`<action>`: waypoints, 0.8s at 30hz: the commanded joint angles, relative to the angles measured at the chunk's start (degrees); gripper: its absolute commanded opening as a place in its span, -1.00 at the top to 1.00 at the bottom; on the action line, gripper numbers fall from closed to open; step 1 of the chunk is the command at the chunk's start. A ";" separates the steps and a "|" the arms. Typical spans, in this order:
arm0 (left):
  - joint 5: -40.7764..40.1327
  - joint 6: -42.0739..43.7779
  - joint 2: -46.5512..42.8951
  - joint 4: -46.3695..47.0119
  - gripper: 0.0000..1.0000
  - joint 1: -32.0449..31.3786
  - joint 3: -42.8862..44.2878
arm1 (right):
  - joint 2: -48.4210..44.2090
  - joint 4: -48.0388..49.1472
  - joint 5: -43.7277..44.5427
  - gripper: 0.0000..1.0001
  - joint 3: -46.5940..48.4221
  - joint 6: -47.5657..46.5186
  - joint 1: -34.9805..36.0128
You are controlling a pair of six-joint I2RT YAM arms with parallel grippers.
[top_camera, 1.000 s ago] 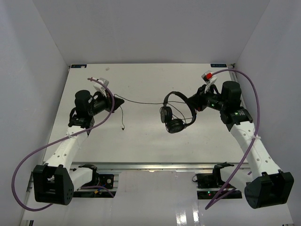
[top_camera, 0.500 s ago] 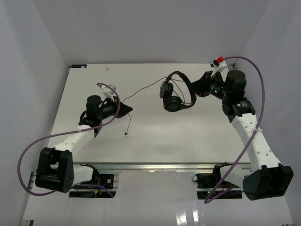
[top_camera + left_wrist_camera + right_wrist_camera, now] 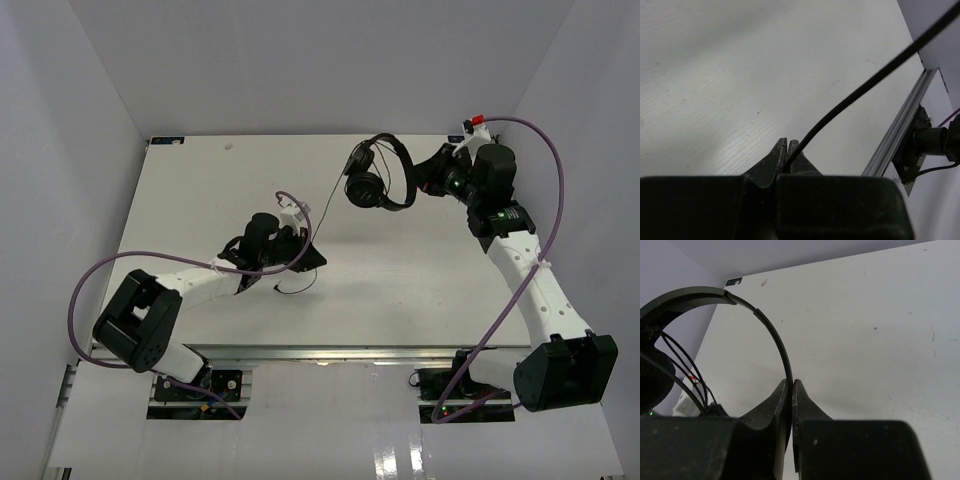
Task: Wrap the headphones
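I see the right gripper (image 3: 791,386) pinching the headband (image 3: 775,340) of the headphones (image 3: 378,180), held over the far right of the table (image 3: 180,200). The left gripper (image 3: 788,146) nips their cable (image 3: 865,82) near mid-table. The right wrist view crops the earcups (image 3: 651,375); the cable's faint loose end probably lies beside the left arm.

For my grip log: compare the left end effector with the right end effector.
The left end effector pinches the thin cable; the right end effector pinches the headband. The left one sits near the middle of the table; the right one is toward its far right corner. Both are shut on the headphones.
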 commanded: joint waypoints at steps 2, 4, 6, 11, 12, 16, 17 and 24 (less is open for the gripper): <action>-6.93 -0.71 -1.47 -0.89 1.00 -4.58 3.75 | 0.23 4.63 11.34 0.85 -1.14 2.62 -0.16; -7.92 -0.52 -1.78 -1.46 1.00 -5.77 4.56 | 0.31 4.76 14.67 0.85 -2.57 2.04 0.08; -8.57 -0.17 -1.70 -2.30 1.00 -6.94 5.55 | 0.42 5.24 16.78 0.85 -3.45 1.24 0.34; -9.92 0.35 -0.04 -5.04 1.00 -9.85 8.74 | 1.28 7.62 22.40 0.85 -5.26 -0.39 1.38; -9.92 0.26 0.57 -5.64 1.00 -10.63 9.26 | 1.54 8.22 23.02 0.85 -5.69 -0.91 1.98; -9.74 0.13 4.24 -6.61 1.00 -12.61 12.53 | 2.62 8.55 24.19 0.85 -6.02 -1.20 2.77; -9.73 0.08 5.24 -6.72 1.00 -13.23 13.22 | 2.81 8.53 24.46 0.85 -5.95 -1.09 2.88; -10.30 -0.15 10.95 -7.41 1.00 -16.48 16.63 | 4.06 9.64 22.28 0.85 -6.11 1.44 2.61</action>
